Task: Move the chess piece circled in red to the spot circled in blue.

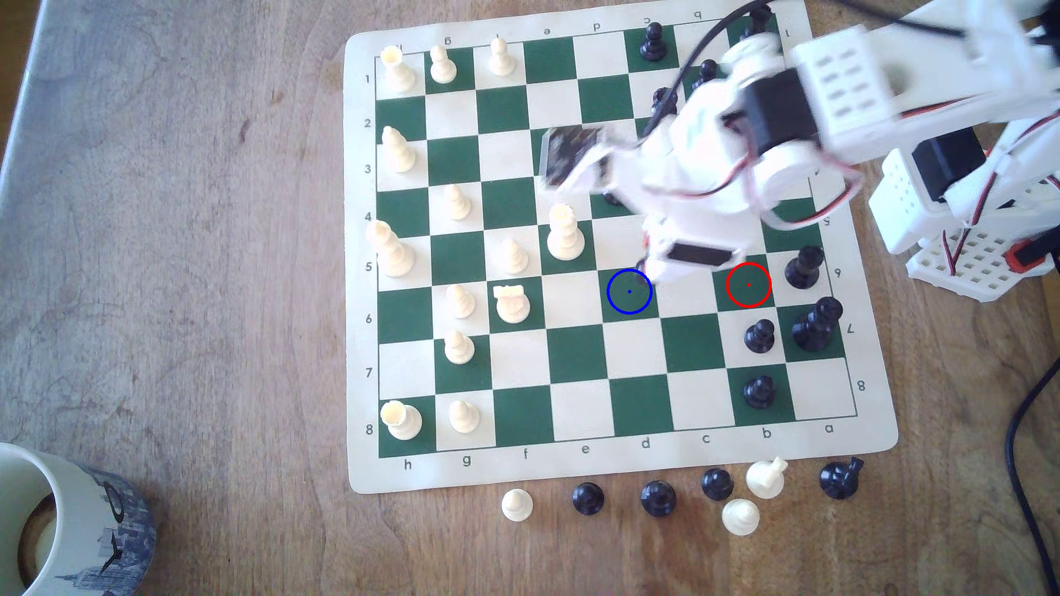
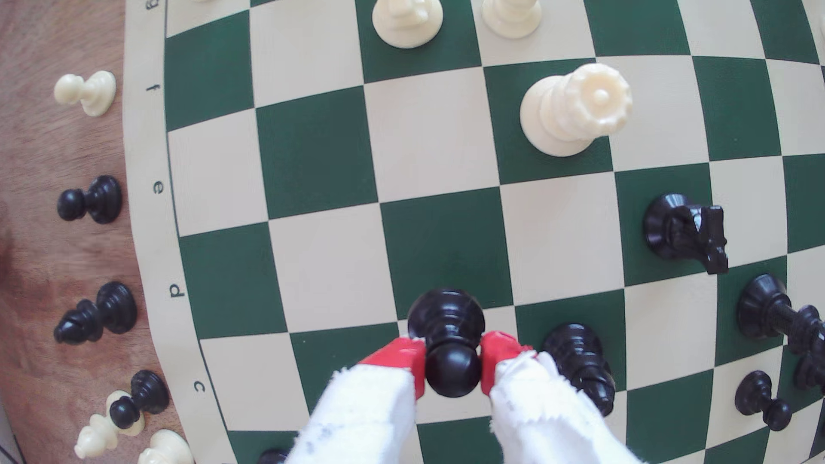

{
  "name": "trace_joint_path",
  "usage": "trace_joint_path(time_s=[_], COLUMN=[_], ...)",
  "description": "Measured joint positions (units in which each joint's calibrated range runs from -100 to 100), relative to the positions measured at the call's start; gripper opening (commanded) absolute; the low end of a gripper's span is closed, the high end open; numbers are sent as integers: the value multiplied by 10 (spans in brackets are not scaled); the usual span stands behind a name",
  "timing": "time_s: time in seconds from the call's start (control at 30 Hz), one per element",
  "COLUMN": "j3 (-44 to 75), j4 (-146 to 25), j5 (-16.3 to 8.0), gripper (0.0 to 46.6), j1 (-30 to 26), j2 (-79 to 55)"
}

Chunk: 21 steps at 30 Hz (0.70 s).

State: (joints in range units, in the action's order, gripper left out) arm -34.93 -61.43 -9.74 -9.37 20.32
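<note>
While pinching a black pawn [image 2: 447, 343] by its round head between two red-tipped fingers [image 2: 404, 354], the gripper [image 2: 452, 361] is closing tight on it w/ no visible gap. Pawn's base is hanging at the edge of a dark green square. In the exterior view, the gripper [image 1: 651, 275] is hovering just beside the blue-ringed square [image 1: 629, 291], on the exterior view's right of it; the red-ringed square [image 1: 748, 285] is sitting bare. Farther off, a white queen [image 2: 573, 109] & black knight [image 2: 685, 232] are standing.

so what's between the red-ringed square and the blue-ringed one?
Exterior view: one cream square between the red-ringed square and blue-ringed square, no piece standing there; the gripper, shut on the black pawn, overhangs it.
</note>
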Motion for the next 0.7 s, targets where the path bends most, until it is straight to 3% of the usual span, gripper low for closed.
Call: trace_joint_path(time_s=[0.7], j3=[38], j4=[61], j5=[8], gripper=[5], j1=[-4], j2=[-151])
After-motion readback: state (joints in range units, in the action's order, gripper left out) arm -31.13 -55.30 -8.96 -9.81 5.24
